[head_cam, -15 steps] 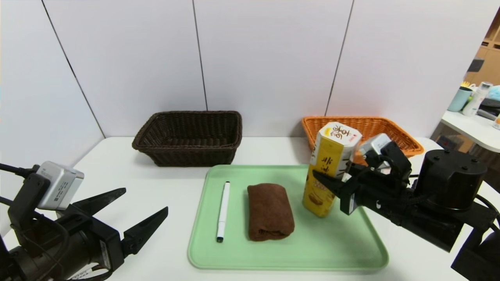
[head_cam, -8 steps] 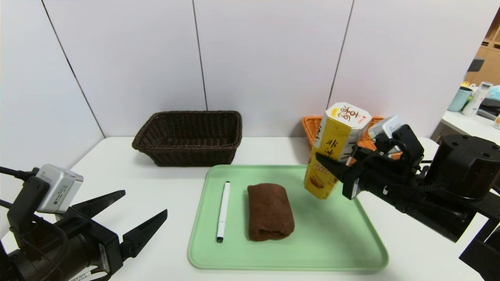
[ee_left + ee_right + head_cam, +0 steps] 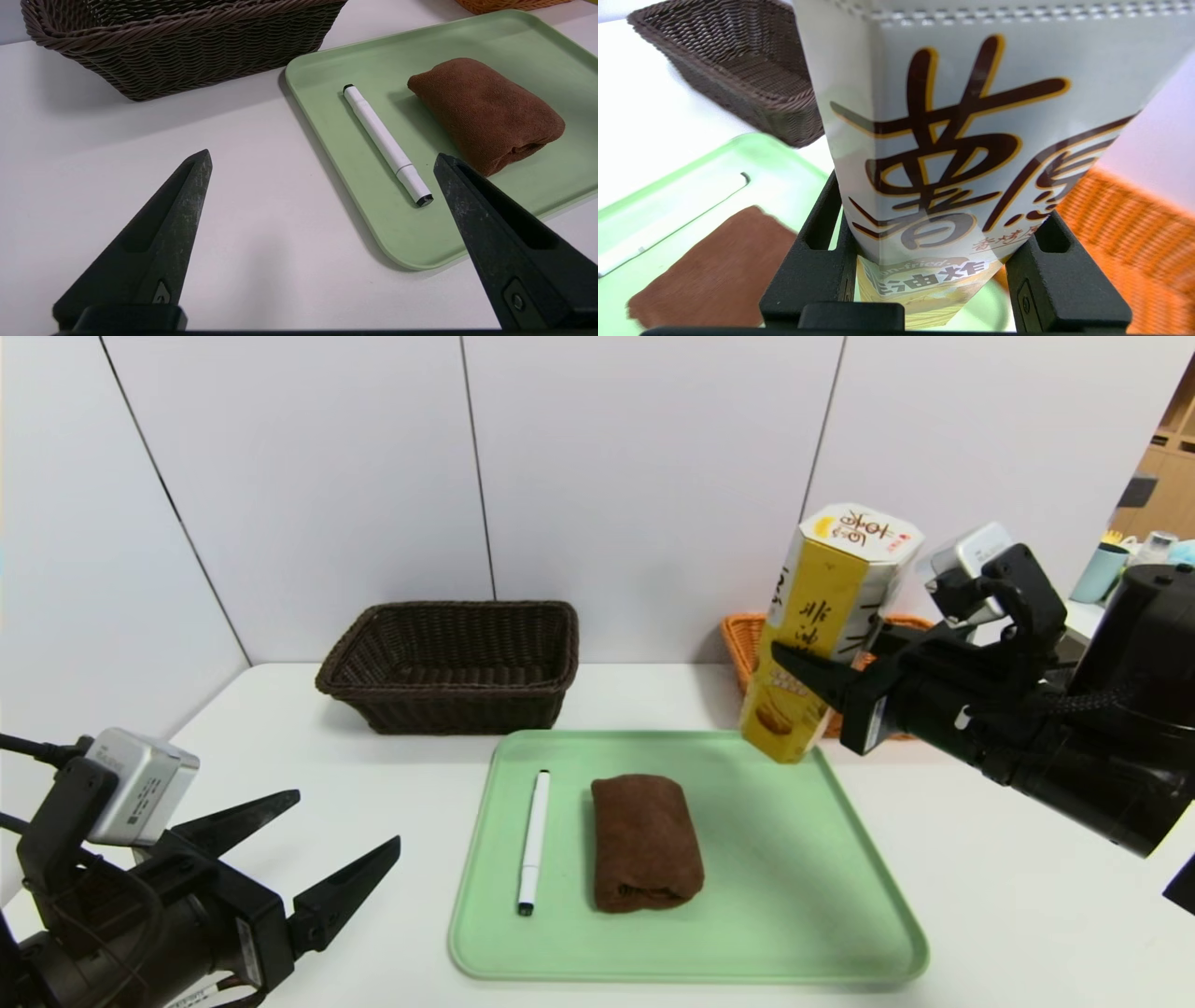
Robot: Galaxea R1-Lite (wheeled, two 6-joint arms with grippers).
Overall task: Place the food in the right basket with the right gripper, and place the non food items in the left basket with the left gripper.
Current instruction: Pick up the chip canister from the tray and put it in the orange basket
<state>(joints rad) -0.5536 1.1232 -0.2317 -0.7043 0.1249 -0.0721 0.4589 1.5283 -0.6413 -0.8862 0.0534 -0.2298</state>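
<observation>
Right end effector (image 3: 831,658): one, closed on the snack box, which I hold tilted above the far right part of the tray, in front of the orange basket.
Left end effector (image 3: 347,817): one, wide apart with nothing between its fingers, over the tabletop to the left of the tray.
Snack box (image 3: 810,616): one, yellow and white, with large dark characters; my right wrist view cuts off its top.
Tray (image 3: 794,915): one, green, carrying two things.
Marker pen (image 3: 534,840): one, white with black ends, lying on the tray's left side.
Towel (image 3: 646,845): one, brown and rolled, on the tray between the pen and the tray's right side.
Baskets: two, both behind the tray; the dark brown basket (image 3: 457,709) at left, the orange basket (image 3: 742,639) at right.
Hidden: the box and the right arm cover much of the orange basket, so I cannot tell what its interior holds.
Cut off: both arms run out of my head view.
Tabletop (image 3: 373,896): white and smooth.
Room: pale wall panels (image 3: 644,495) with dark seams behind; at far right, a blue cup (image 3: 1100,572) and other items, partly hidden by the arm.
</observation>
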